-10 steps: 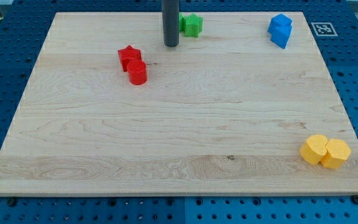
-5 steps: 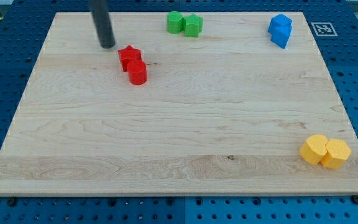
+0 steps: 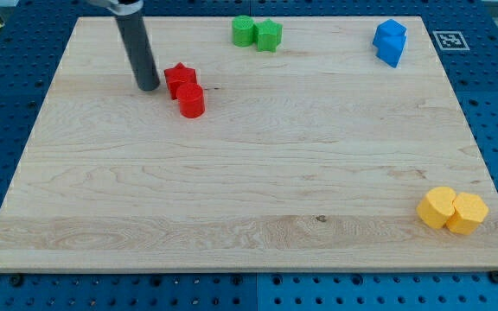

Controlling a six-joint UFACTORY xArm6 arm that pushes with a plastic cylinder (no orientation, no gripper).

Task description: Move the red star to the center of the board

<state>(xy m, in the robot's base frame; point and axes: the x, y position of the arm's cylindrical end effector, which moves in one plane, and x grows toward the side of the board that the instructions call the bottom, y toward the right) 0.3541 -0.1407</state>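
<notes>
the only part of the robot in view is a straight, round rod (image 3: 137, 47), dark grey and smooth, with a faint sheen along its length. a paler grey collar caps it at the view's top. my tip (image 3: 149, 87) ends blunt.

My straight dark rod (image 3: 136, 47) enters from view's top left, nearly upright, slightly tilted. My tip (image 3: 149, 87) rests low at table height.
</notes>
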